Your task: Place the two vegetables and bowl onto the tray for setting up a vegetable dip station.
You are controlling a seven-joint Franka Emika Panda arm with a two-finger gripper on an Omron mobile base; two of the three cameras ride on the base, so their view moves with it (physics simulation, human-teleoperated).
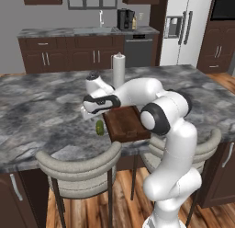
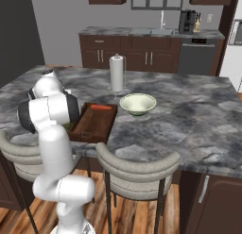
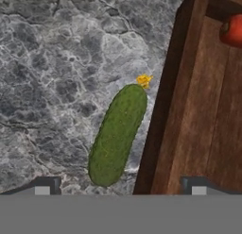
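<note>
The green cucumber-like vegetable [image 3: 117, 134] lies on the marble counter, right beside the outer wall of the dark brown wooden tray [image 3: 163, 110]. The orange-red carrot [image 3: 232, 30] lies inside the tray at its far end, by the back wall [image 2: 100, 107]. My gripper [image 3: 120, 188] hovers open just above the cucumber; one fingertip is over the counter, the other over the tray floor. From the left base view the cucumber [image 1: 99, 127] lies left of the tray [image 1: 126, 126], below the gripper [image 1: 88, 114]. The pale cream bowl [image 2: 137, 104] stands on the counter right of the tray [image 2: 80, 132].
A tall white paper-towel roll [image 2: 116, 73] stands behind the tray and bowl. Two grey bar stools [image 2: 137, 167] are tucked under the island's near edge. Open marble counter [image 1: 41, 107] stretches left of the cucumber.
</note>
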